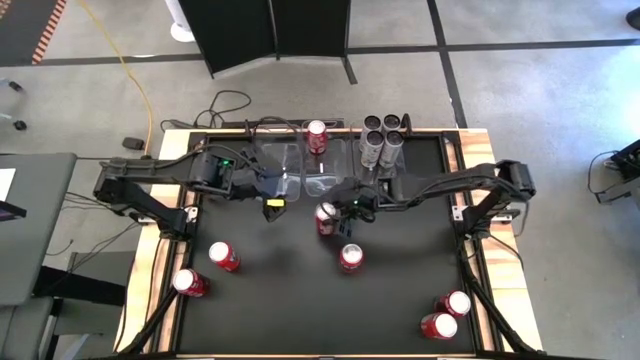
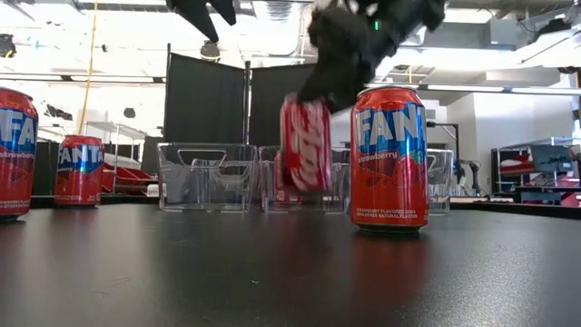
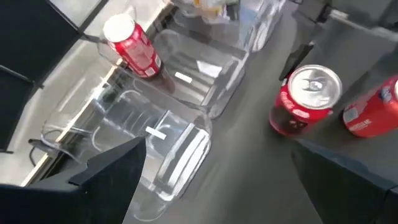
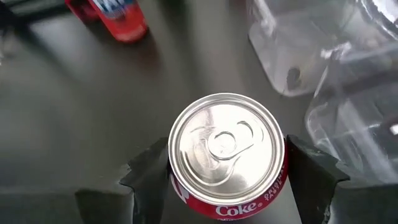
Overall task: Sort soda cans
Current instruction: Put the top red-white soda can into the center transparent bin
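- Right gripper (image 4: 227, 168) straddles a red Coke can (image 4: 227, 155) near the table's centre, fingers against its sides, pinching it; the low view shows the can tilted and lifted.
- Risk: a tilted, smooth can may slip or swing into the Fanta can (image 2: 388, 159) just beside it.
- Left gripper (image 1: 273, 207) hovers by the clear bins (image 1: 300, 165), fingers spread, empty.
- One red can (image 1: 317, 135) sits in a bin; silver cans (image 1: 383, 140) stand together near the back edge; others are scattered.
- Black matte table (image 1: 400, 300); dark partition (image 2: 204, 109), shelving, bright ceiling lights behind.
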